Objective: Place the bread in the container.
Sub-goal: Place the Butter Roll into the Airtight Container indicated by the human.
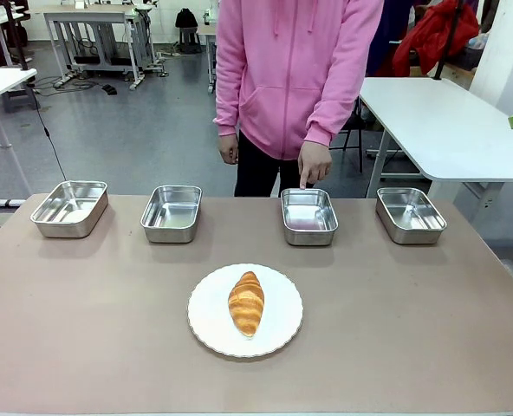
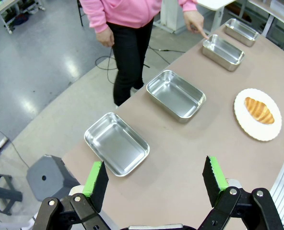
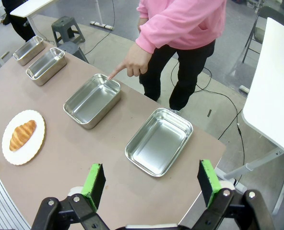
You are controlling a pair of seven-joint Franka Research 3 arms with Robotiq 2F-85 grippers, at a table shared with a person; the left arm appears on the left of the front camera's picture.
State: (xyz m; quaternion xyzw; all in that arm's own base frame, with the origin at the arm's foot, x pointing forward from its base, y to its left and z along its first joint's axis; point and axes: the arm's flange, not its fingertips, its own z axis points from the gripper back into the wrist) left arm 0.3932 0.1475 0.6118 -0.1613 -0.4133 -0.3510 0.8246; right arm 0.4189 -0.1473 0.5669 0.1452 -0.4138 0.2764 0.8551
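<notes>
Jaws of right gripper (image 3: 151, 184) and left gripper (image 2: 155, 181) wide, empty, high above table (image 1: 395, 347). Bread (image 1: 246, 302) on white plate (image 1: 206, 312); pointed-at container (image 1: 309, 216) beyond. Best gripped across the ridged middle, gently, then lowered inside the rim.

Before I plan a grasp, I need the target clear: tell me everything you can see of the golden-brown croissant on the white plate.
The golden-brown ridged croissant looks baked, with darker crusty bands across its back and tapered ends. It lies flat and whole near the middle of the round white scalloped plate, its long axis pointing roughly toward the person. The plate alone touches it. It sits on the robot's side of the row of steel trays.
</notes>
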